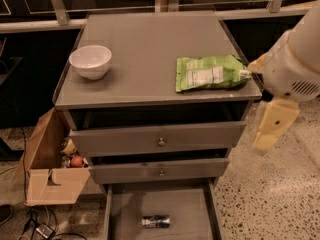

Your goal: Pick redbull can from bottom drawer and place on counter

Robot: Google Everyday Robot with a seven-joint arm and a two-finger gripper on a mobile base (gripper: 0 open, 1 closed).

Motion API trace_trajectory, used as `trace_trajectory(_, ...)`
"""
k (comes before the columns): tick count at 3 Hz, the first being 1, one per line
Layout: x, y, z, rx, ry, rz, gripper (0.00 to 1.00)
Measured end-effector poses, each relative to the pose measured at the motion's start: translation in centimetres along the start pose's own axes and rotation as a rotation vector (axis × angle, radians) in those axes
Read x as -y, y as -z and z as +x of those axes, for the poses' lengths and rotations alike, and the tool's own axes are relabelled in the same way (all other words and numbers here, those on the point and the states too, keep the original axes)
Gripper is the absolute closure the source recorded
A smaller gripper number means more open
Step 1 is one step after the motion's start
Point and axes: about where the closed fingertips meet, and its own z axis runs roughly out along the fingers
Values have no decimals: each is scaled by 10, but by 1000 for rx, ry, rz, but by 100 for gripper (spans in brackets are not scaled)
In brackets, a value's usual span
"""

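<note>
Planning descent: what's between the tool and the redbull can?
Camera view: between the tool, right of the cabinet, and the redbull can lie the middle drawer's corner and the bottom drawer's right wall.

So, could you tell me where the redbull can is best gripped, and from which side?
Probably across the middle of the redbull can, from straight above: it lies on its side, ends pointing left and right, on the floor of the bottom drawer, whose walls hinder sideways approaches. The gripper hangs to the right, beside the upper drawers.
</note>
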Motion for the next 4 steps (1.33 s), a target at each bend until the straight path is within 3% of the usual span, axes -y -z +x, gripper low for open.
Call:
trace_trajectory(2, -50, -114, -31, 42, 86, -93, 0)
trace_trajectory(3, -50, -114, -31, 43, 86, -94, 0)
trace_trajectory(4, -69, -144, -38, 63, 77, -131, 0)
